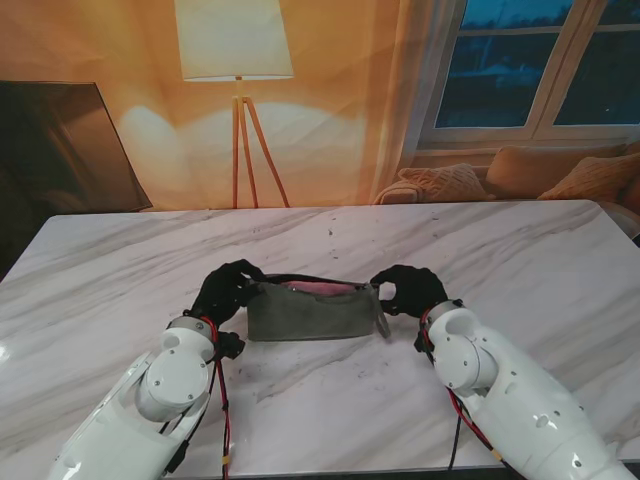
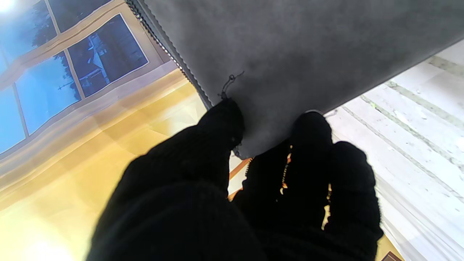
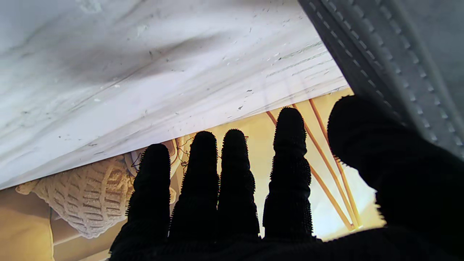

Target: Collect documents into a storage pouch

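Between both hands, bare marble bench (image 1: 330, 390) spreads wide around the grey pouch (image 1: 312, 312). Left hand (image 1: 226, 290) fingers (image 2: 217, 130) clamp its left end; right hand (image 1: 408, 290) fingers (image 3: 290, 145) stretch apart beside its right edge.

Grey fabric storage pouch (image 1: 310, 312) stands upright at mid-table, long side facing me; zip open, pink document (image 1: 312, 288) showing inside.

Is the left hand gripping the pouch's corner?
Yes, the left hand pinches the grey pouch corner between thumb and fingers.
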